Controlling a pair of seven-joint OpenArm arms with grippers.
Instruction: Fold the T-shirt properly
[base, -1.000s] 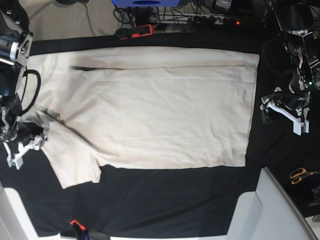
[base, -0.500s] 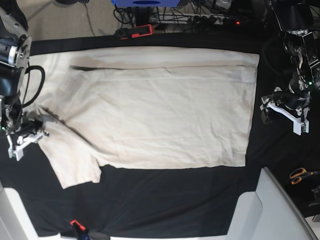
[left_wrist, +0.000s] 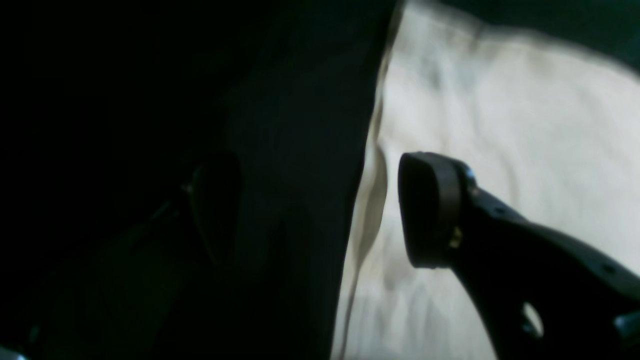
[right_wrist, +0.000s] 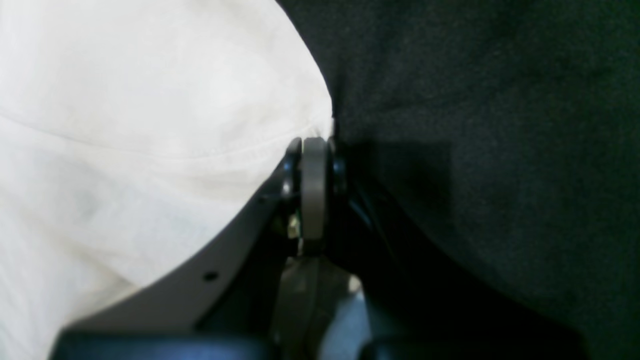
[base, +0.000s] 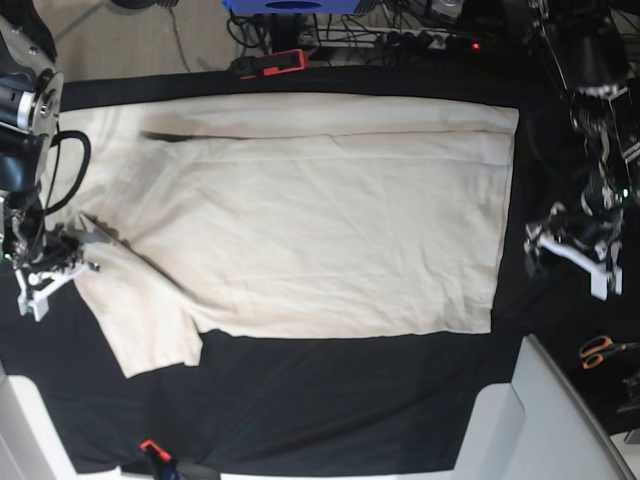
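The cream T-shirt (base: 310, 220) lies spread flat on the black table cloth (base: 330, 400), hem to the right, sleeves to the left, top edge folded in. My right gripper (base: 72, 264) is at the near sleeve's edge. In the right wrist view its jaws are shut (right_wrist: 315, 150) with the shirt's edge (right_wrist: 150, 125) pinched at the tip. My left gripper (base: 535, 245) is beside the hem above the black cloth. In the left wrist view it is open (left_wrist: 322, 210), one finger (left_wrist: 430, 215) over the shirt (left_wrist: 500, 125), the other over the cloth, the hem edge between them.
Orange-handled scissors (base: 600, 350) lie at the right edge. A red-and-black tool (base: 270, 65) and cables lie behind the cloth. White blocks (base: 545, 410) stand at the bottom right and bottom left. A small red-tipped item (base: 150, 447) is at the near edge.
My right gripper has moved in and down to the near sleeve's edge and stays there. My left gripper has shifted slightly down beside the hem.
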